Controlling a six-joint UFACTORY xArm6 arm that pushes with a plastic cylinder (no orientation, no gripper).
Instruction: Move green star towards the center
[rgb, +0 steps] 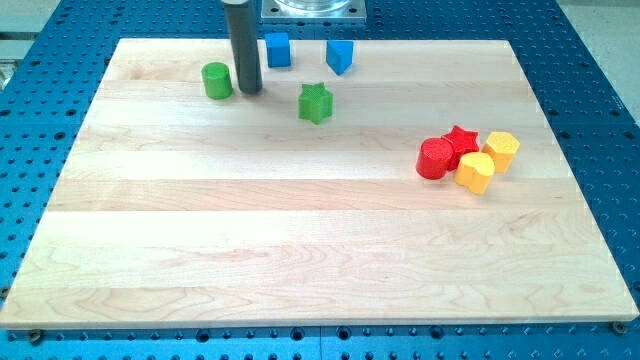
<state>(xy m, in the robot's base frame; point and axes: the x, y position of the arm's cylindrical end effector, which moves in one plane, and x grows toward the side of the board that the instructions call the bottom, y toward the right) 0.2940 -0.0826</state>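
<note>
The green star (315, 102) lies on the wooden board (300, 240) near the view's top, a little left of the middle. My tip (249, 92) rests on the board to the star's left, about a block's width away and slightly higher in the view. A green cylinder (217, 80) stands just left of my tip, close to it. The rod rises out of the view's top.
A blue cube (278, 49) and another blue block (340, 56) sit near the board's top edge, above the star. At the view's right, a red cylinder (435, 159), a red star (460, 143) and two yellow blocks (476, 171) (501, 150) cluster together.
</note>
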